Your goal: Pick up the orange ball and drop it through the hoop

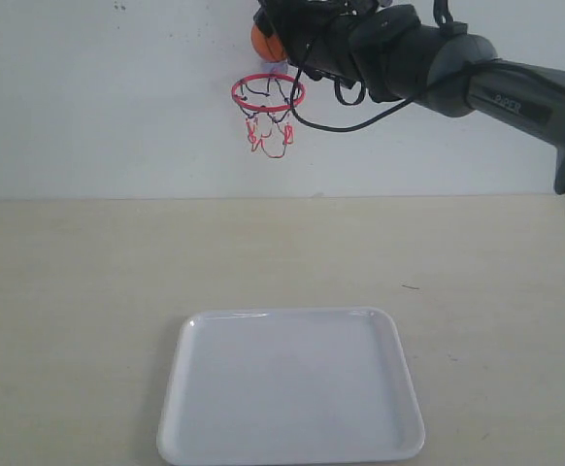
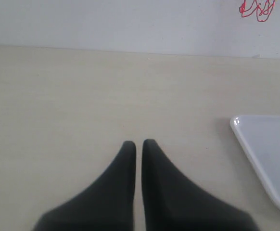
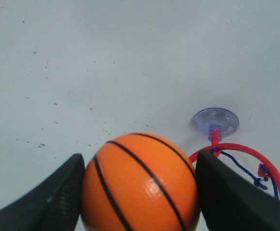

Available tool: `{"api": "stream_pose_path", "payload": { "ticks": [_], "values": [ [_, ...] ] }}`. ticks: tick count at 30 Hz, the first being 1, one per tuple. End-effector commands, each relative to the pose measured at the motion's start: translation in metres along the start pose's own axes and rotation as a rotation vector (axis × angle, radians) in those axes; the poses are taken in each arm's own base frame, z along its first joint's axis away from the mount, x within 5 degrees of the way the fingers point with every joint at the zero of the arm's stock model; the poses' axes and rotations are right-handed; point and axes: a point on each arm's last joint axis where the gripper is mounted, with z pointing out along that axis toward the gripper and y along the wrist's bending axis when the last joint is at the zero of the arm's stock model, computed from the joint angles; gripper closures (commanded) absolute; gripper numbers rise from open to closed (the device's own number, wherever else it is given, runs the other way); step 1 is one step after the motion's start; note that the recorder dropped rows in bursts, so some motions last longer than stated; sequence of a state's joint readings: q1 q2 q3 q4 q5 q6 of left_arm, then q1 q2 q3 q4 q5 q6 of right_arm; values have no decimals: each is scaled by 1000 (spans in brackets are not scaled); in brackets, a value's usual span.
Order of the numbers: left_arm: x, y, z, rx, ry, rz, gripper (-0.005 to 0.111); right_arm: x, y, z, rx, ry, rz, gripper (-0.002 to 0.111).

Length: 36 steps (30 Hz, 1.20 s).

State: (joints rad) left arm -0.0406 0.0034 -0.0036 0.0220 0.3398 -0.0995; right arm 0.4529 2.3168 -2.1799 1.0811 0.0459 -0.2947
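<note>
Danger lies at the right pincer (image 3: 140, 166), clamped on the small orange toy basketball (image 3: 140, 187): it hangs above the edge of the red-ringed miniature net hoop (image 1: 268, 107), seemingly off-centre, so a release could strike the rim and bounce off. White rectangular plastic tray (image 1: 292, 388) on the beige worktop (image 1: 69, 262) holds nothing. Left pincer (image 2: 138, 144) is together, empty.

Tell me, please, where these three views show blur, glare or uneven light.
Exterior view: even, soft light, with the right arm blurred at the frame edge. Left wrist view: the left tool is soft near the lens, and there is a glare spot at the corner of the white tray. Right wrist view: a small highlight on the orange ball in the right tool.
</note>
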Motion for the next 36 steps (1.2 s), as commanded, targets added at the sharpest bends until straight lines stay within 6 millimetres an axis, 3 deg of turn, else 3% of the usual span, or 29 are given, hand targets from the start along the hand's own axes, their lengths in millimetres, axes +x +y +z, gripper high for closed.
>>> {"api": "stream_pose_path", "payload": {
  "ticks": [1,4,6,14,19,25,30,36],
  "values": [
    [1,0,0,6,-4,5,103,4,-9,4,17,1,-2,43],
    [1,0,0,6,-4,5,103,4,-10,5,21,-7,0,43],
    [1,0,0,6,-4,5,103,5,-10,5,19,-1,2,35],
    [1,0,0,6,-4,5,103,2,-13,3,8,45,9,38],
    [1,0,0,6,-4,5,103,-36,-7,-17,-48,121,-95,63],
    [1,0,0,6,-4,5,103,-73,-36,-49,-41,351,-229,108],
    [1,0,0,6,-4,5,103,-90,-54,-70,-31,486,-232,108],
    [1,0,0,6,-4,5,103,-81,-69,-94,-3,651,-185,108]
  ]
}}
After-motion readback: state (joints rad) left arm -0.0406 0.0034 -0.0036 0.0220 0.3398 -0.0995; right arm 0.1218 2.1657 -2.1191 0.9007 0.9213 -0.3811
